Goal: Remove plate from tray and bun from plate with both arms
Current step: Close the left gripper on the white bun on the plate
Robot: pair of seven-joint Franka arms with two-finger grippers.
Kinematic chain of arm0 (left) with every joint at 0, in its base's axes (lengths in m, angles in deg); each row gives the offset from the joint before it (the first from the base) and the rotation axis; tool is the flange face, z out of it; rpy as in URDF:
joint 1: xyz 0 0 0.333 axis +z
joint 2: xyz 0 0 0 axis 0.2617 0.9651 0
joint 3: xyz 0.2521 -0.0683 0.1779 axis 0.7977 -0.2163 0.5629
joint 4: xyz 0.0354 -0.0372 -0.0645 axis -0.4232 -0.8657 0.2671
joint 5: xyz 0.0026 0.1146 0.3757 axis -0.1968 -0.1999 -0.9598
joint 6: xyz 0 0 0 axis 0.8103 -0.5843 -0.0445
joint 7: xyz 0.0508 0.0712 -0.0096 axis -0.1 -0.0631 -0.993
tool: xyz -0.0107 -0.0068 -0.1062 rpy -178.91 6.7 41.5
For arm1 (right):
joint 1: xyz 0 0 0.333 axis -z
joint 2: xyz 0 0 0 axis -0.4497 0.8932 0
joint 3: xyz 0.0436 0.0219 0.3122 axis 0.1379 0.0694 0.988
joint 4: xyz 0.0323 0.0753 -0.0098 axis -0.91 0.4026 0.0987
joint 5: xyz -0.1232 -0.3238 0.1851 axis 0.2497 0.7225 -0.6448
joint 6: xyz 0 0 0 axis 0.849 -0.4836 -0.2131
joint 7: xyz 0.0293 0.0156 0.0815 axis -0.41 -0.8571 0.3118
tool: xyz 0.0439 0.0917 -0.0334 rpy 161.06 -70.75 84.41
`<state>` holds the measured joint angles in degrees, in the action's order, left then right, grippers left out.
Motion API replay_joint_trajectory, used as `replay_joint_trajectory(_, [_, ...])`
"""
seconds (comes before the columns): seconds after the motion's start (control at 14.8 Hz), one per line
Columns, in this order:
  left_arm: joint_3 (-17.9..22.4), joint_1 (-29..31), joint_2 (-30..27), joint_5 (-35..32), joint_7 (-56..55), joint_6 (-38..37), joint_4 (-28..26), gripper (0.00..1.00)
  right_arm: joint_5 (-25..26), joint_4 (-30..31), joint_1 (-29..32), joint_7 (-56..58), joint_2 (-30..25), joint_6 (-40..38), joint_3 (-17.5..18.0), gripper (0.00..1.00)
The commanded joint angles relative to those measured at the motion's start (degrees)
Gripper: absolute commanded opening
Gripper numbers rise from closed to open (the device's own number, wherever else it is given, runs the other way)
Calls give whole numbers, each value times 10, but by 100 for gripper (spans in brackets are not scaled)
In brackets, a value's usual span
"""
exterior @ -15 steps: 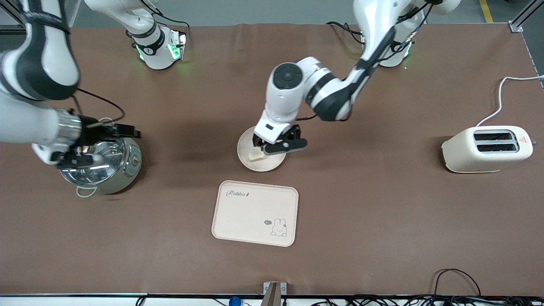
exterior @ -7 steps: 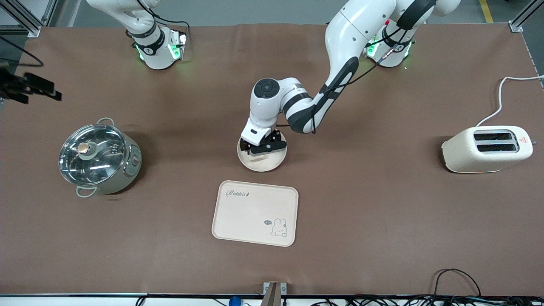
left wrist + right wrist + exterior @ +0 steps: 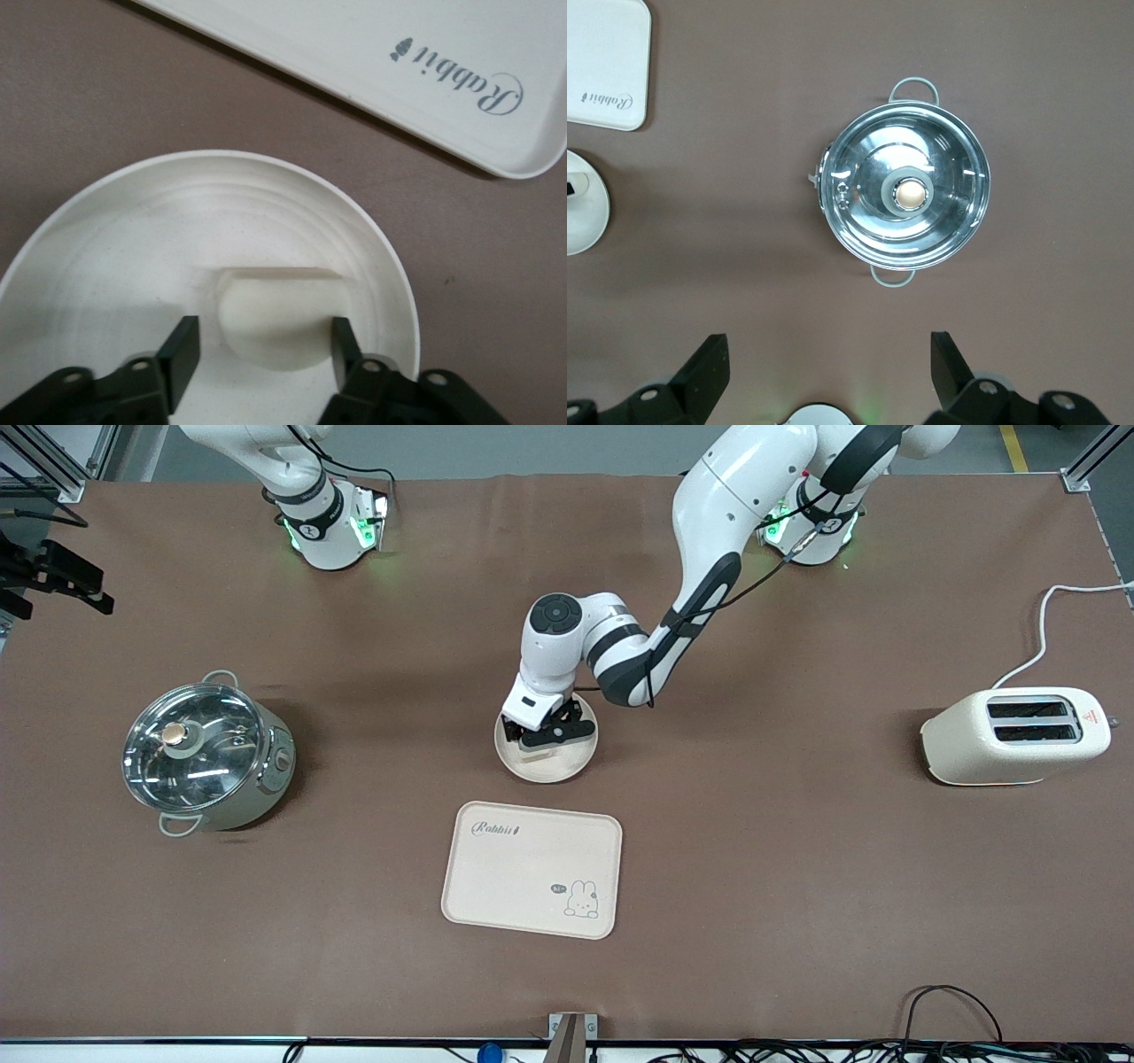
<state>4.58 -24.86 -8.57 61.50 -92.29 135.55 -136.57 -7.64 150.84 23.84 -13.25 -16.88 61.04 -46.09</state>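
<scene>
Cream bun (image 3: 270, 323) between the fingers (image 3: 184, 341) of the open left claw (image 3: 261, 343), on the plate (image 3: 89, 230) under it, tray (image 3: 532, 868) close by. Maybe a lopsided pinch, bun popping out or plate sliding along. Right claw (image 3: 828, 363) open too, waiting high above the pot (image 3: 904, 195).

Three cameras: one high overview, two wrist-mounted looking straight down.

The front camera looks down across the whole table toward the arm bases, with the tray (image 3: 532, 881) nearest it. The left wrist camera sits close over the plate (image 3: 106, 239) beside the tray (image 3: 372, 62), showing only a tray corner. The right wrist camera hangs high above the lidded pot (image 3: 905, 195), also catching that tray corner (image 3: 607, 62) and the plate's edge (image 3: 586, 217).
</scene>
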Motion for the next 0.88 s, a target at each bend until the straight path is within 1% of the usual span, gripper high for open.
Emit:
replay_joint_trajectory(0.0, [7, -8, 11, -14, -27, 19, 10, 33, 12, 8, -6, -23, -7, 4, 2, 100])
replay_joint_trajectory(0.07, [7, -8, 13, -14, -34, 22, 10, 19, 12, 7, -6, -23, -7, 1, 1, 100])
replay_joint_trajectory(0.13, [7, -8, 13, -14, -39, 26, 10, 9, 12, 6, -6, -20, -6, 0, 1, 100])
replay_joint_trajectory(0.2, [7, -8, 13, -14, -45, 27, 10, 1, 10, 9, -4, -20, -6, -1, 1, 100])
replay_joint_trajectory(0.4, [7, -8, 12, -14, -46, 26, 10, 0, 12, 5, -1, -13, -6, -8, -1, 100])
replay_joint_trajectory(0.54, [7, -2, 0, -15, -42, 13, 12, 0, 12, 3, 1, -11, -4, -6, -3, 100])
replay_joint_trajectory(0.61, [7, 4, -15, -18, -30, -13, 14, 0, 12, 2, 2, -10, -4, -5, -3, 100])
replay_joint_trajectory(0.67, [6, 18, -36, -19, 3, -58, 16, 0, 12, 2, 2, -7, -4, -4, -3, 100])
replay_joint_trajectory(0.81, [-6, 65, -82, 1, 124, -149, 16, 0, 5, 1, 2, 14, 0, 0, -4, 100])
